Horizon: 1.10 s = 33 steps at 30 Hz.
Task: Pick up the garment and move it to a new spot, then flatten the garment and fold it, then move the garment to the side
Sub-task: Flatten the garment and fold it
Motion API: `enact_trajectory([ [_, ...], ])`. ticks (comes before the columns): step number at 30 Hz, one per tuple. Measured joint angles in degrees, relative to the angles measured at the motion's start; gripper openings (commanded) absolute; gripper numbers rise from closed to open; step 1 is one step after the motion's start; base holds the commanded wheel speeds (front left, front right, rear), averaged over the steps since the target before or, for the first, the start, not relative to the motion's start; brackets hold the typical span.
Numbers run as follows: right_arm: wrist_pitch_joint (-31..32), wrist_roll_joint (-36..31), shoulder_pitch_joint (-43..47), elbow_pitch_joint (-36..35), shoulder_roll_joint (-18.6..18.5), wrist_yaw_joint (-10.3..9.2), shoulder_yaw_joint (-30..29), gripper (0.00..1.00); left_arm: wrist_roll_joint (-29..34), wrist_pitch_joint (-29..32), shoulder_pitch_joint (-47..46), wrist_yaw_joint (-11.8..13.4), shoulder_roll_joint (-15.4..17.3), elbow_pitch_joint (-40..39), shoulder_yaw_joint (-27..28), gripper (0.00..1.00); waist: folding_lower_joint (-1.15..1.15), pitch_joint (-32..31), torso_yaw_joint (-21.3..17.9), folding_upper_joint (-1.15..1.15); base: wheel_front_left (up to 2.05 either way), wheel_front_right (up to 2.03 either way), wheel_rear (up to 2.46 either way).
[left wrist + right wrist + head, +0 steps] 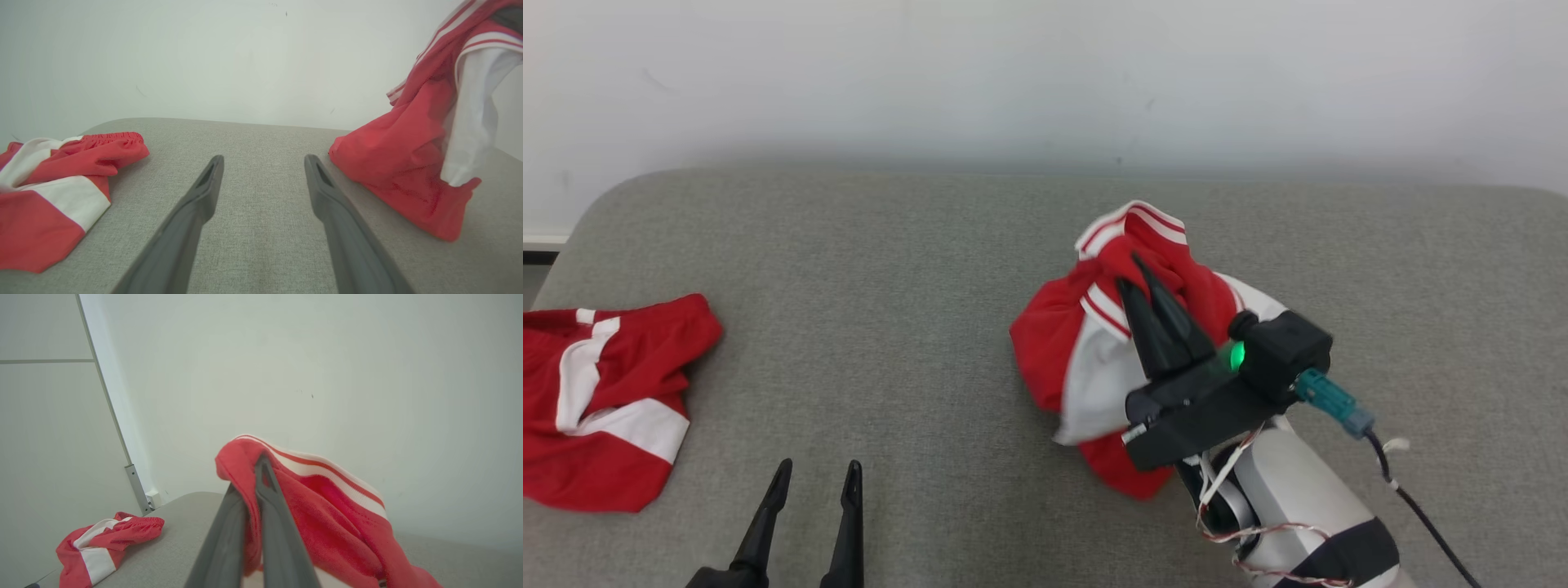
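Garment (1086, 359), red with white panels and striped trim, is located on the right half of the desk (915, 286), a surface covered in grey fabric with rounded corners, set against a pale wall (1045, 73). The right gripper (1131, 271) is closed on a fold of red cloth near the striped band; in the right wrist view its two dark fingers (282, 539) stand pressed together with the fabric (327, 506) pinched between them and draped over their tips. The clamped portion is raised above the desk, and the remainder hangs down in a bunched mass. In the left wrist view the lower red edge of the garment (400, 163) appears to rest on the grey surface (261, 134). A green indicator light (1237, 356) shows on the right wrist housing, and a cable with a teal connector (1331, 398) runs from it. The left gripper (818, 467) sits low at the near edge of the desk, jaws spread wide and holding nothing; the left wrist view shows bare grey fabric between its fingers (192, 212). A second red and white garment (596, 400) lies crumpled at the far left of the desk, well apart from both grippers, with its elastic waistband visible (106, 136).
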Motion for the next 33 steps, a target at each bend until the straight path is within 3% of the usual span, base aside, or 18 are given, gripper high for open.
enact_trajectory([
  [8,0.0,6.8,-1.0,-11.9,0.0,0.0,-1.5,0.0,0.0,0.0,0.0,0.0,0.3,-0.4,0.8,1.0,0.0,-0.2,-2.1,0.0,0.0,0.0,0.0],
  [11,0.0,7.4,0.2,-12.8,0.0,0.01,-3.7,0.0,0.0,0.0,0.0,0.0,0.5,-0.7,1.0,1.0,0.0,0.2,-2.8,0.0,0.0,0.0,0.0],
  [17,0.0,5.3,4.0,-6.6,-0.4,0.01,-10.0,0.0,0.0,0.0,-0.4,0.0,0.4,-0.5,0.3,1.0,0.0,1.5,-3.3,0.0,0.0,0.0,0.0],
  [24,0.0,0.3,5.3,4.4,-6.7,0.01,-19.2,0.0,-0.1,0.0,-1.6,0.0,0.3,0.3,-0.9,1.0,0.0,2.0,-3.1,0.0,0.0,0.0,0.0],
  [29,0.0,-1.8,6.9,9.5,-7.5,0.01,-21.3,0.0,-0.9,0.0,-1.3,0.0,0.2,0.6,-0.9,1.0,0.0,1.0,-3.0,0.0,0.0,0.0,0.0],
  [30,0.0,-2.3,7.0,10.2,-7.5,0.01,-21.3,0.09,-1.0,0.0,-1.2,0.0,0.2,0.7,-0.9,1.0,0.0,0.7,-3.0,0.0,0.0,0.0,0.0],
  [31,0.0,-2.8,7.1,10.9,-7.4,0.01,-21.3,0.41,-1.0,0.0,-1.1,0.0,0.1,0.8,-0.9,1.0,0.0,0.5,-3.0,0.0,0.0,0.0,0.0],
  [32,0.0,-2.8,7.4,11.0,-7.2,0.01,-21.5,1.0,-1.0,0.0,-1.1,0.0,0.1,0.9,-0.9,1.0,0.0,0.3,-3.1,0.0,0.0,0.0,0.0],
  [33,0.0,-2.9,7.5,10.9,-7.0,0.01,-21.8,1.0,-1.0,0.0,-1.0,0.0,0.0,1.0,-0.9,1.0,0.0,0.1,-3.2,0.0,0.0,0.0,0.0],
])
